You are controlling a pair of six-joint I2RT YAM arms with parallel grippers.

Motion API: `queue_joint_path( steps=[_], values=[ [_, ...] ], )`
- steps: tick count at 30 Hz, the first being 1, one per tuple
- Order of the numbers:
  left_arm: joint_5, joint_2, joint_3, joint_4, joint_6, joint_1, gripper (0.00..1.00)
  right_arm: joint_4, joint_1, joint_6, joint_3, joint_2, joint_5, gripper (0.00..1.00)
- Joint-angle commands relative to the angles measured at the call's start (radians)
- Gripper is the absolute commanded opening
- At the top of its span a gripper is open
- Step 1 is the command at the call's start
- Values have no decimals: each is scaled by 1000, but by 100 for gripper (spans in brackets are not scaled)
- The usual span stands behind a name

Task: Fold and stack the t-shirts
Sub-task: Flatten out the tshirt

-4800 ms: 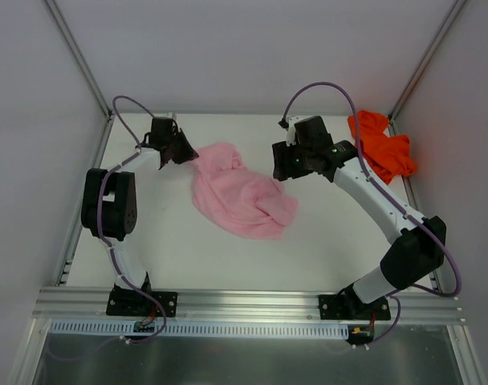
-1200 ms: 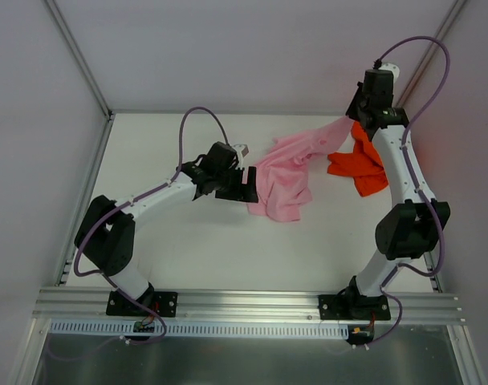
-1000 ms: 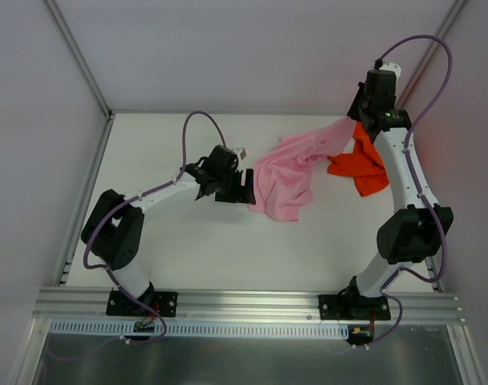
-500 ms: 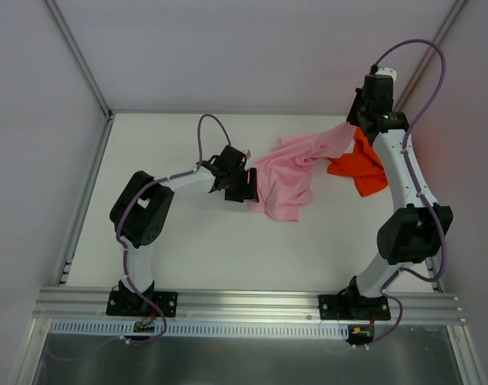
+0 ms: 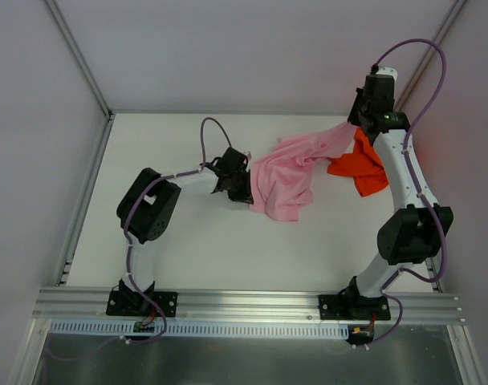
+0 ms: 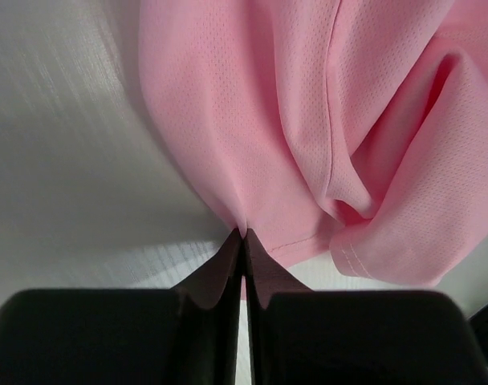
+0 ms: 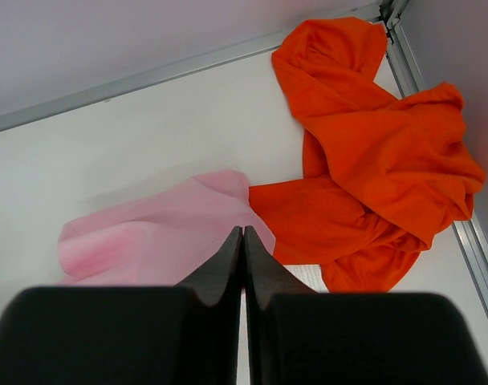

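The light pink t-shirt (image 5: pixel 286 172) lies crumpled mid-table, one corner stretched up toward the back right. My left gripper (image 5: pixel 246 191) is at its left edge, shut on a pinch of the hem; in the left wrist view the pink t-shirt (image 6: pixel 308 120) bunches right at the closed tips of the left gripper (image 6: pixel 244 234). My right gripper (image 5: pixel 356 122) is raised at the back right, shut on the pulled-up corner; the right gripper (image 7: pixel 243 231) shows pink t-shirt (image 7: pixel 164 233) cloth at its tips. The bright orange t-shirt (image 5: pixel 360 168) lies heaped under it, and the orange t-shirt (image 7: pixel 372 160) reaches the corner.
The white table (image 5: pixel 188 233) is fenced by metal rails, with a rail (image 5: pixel 83 200) on the left and another rail (image 7: pixel 148 76) along the back. White walls stand close behind and beside. The right arm's elbow (image 5: pixel 412 233) rises near the right edge.
My left gripper has slid right to the pink t-shirt's edge and shut on the hem, with the left elbow swinging inward. The right gripper holds the raised corner nearly still.
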Motion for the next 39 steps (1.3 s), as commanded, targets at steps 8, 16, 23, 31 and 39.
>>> queue_joint_path(
  steps=[8,16,23,31,39],
  values=[
    [-43,-224,70,-60,113,163,0,-19,-27,1,105,-78,-37,1],
    [-105,-407,400,-236,428,336,0,-18,-27,-20,209,-163,-95,1],
    [-203,-438,537,-270,534,336,0,24,-28,-55,205,-271,-147,1],
    [-197,-504,562,-257,584,336,0,21,-27,-54,179,-323,-163,1],
    [-208,-565,602,-377,457,336,0,-21,-27,-58,179,-344,-207,1]
  ],
)
